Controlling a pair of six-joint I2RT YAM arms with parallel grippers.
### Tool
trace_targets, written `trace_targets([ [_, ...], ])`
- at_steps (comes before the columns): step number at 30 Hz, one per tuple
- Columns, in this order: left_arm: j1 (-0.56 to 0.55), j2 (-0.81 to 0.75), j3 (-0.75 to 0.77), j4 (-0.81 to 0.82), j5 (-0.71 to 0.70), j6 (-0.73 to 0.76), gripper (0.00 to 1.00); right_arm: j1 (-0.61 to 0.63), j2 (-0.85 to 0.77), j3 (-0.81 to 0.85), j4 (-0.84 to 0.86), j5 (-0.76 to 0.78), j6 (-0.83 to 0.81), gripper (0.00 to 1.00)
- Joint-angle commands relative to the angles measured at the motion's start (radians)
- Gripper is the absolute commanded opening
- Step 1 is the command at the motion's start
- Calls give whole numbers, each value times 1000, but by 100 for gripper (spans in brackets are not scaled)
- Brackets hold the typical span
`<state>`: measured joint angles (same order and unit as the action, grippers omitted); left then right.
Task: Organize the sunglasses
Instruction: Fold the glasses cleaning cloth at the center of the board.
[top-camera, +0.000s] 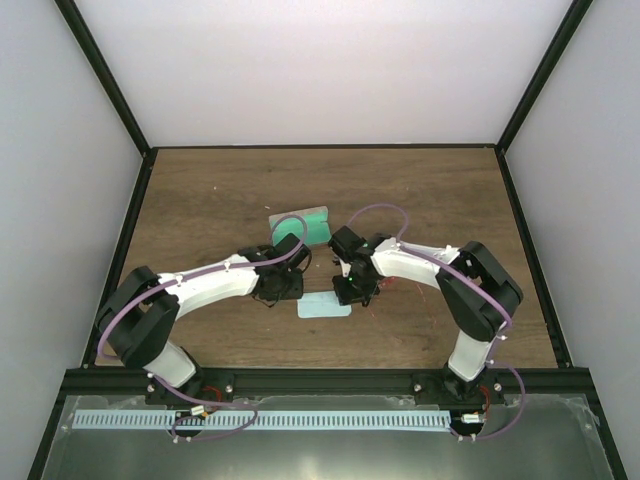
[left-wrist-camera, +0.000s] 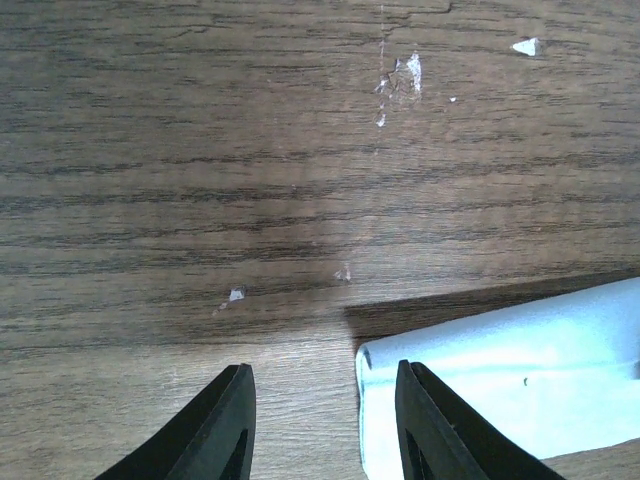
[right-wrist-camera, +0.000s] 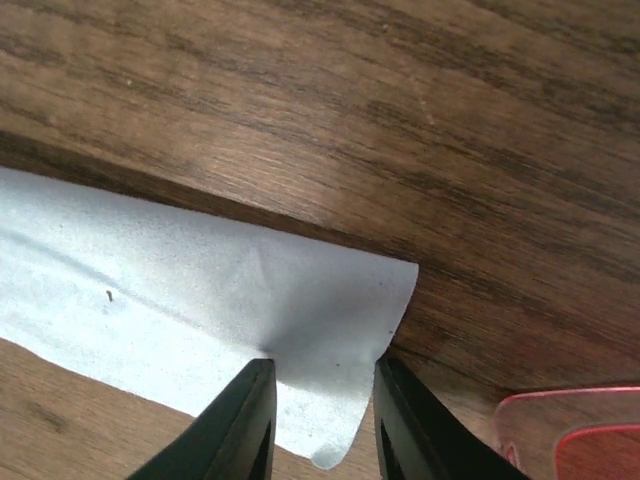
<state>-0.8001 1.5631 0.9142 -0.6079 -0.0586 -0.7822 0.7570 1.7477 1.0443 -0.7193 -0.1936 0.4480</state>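
The sunglasses (right-wrist-camera: 585, 440) show as a red-tinted lens and thin red rim at the bottom right of the right wrist view, just right of my right gripper (right-wrist-camera: 323, 362). That gripper stands open, low over the table, with a corner of the light-blue cloth (right-wrist-camera: 200, 300) between its fingers. My left gripper (left-wrist-camera: 322, 368) is open too. It straddles the opposite end of the cloth (left-wrist-camera: 500, 380), with one finger over bare wood and the other over the fabric. From above, both grippers meet at the cloth (top-camera: 325, 307) in mid-table.
The grey case with green lining (top-camera: 305, 228) lies open just behind the two grippers. The wooden table (top-camera: 200, 200) is ringed by a black frame and white walls. Small white flecks (left-wrist-camera: 410, 72) mark the wood.
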Motion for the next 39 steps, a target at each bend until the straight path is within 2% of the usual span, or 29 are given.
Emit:
trace_targets([
  [1, 1, -10, -9, -4, 2, -9, 39, 10, 26, 0, -3, 8, 9, 26],
  [14, -7, -2, -22, -7, 24, -14, 39, 11, 34, 9, -9, 14, 16, 2],
  [31, -59, 148, 49, -19, 74, 22, 39, 11, 33, 11, -12, 9, 18, 2],
  [39, -66, 149, 59, -42, 78, 27, 35, 10, 32, 12, -15, 14, 16, 2],
])
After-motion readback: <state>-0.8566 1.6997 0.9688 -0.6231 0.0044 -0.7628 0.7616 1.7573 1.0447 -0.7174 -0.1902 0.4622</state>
